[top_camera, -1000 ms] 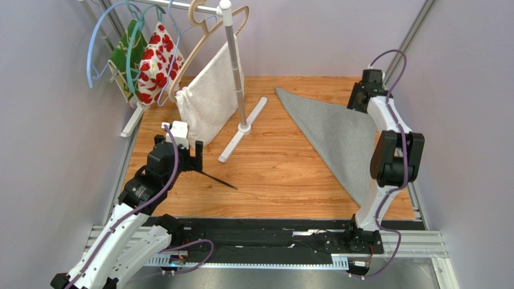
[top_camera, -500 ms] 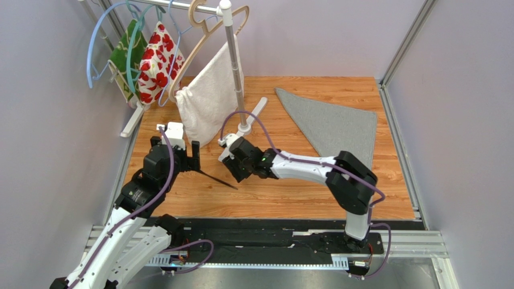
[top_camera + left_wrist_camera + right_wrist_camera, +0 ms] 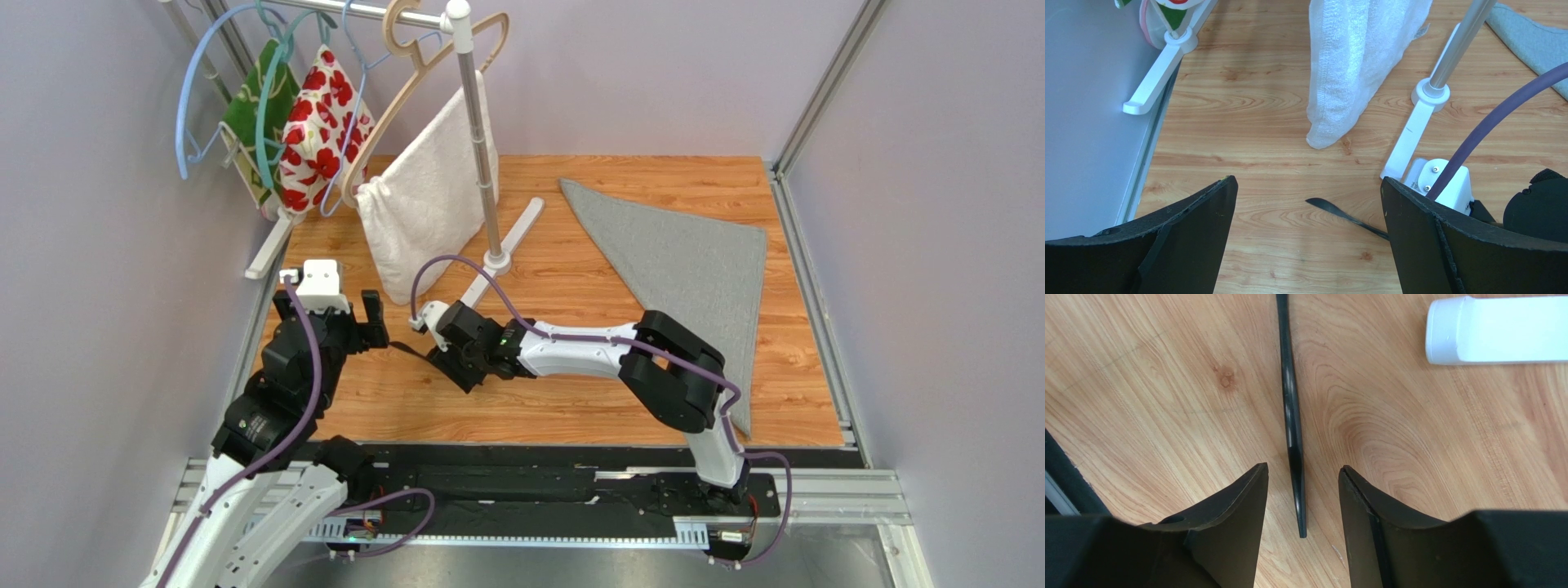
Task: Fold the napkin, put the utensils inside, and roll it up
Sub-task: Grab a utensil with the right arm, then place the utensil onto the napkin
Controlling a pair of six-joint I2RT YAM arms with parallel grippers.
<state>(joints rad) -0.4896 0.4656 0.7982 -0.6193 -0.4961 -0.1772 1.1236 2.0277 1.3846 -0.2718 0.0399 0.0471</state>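
Note:
The grey napkin (image 3: 687,260) lies folded into a triangle at the table's far right. The slim black knife (image 3: 406,352) lies flat on the wood at the left. My right gripper (image 3: 439,363) is open and low over it. In the right wrist view its jaws (image 3: 1303,470) stand either side of the knife's handle end (image 3: 1292,422) without touching it. My left gripper (image 3: 350,328) is open and empty just left of the knife. In the left wrist view the knife's blade (image 3: 1339,211) shows ahead between the wide jaws (image 3: 1308,184).
A white clothes rack (image 3: 488,263) stands at the back left, its foot (image 3: 1499,329) close to the knife. A white towel (image 3: 423,202), a red-flowered cloth (image 3: 321,123) and hangers hang from it. The table's left edge (image 3: 1146,165) is near my left gripper.
My right arm has swung from the napkin at the far right across the table to the knife. My left gripper has moved only slightly to the left, still near the knife.

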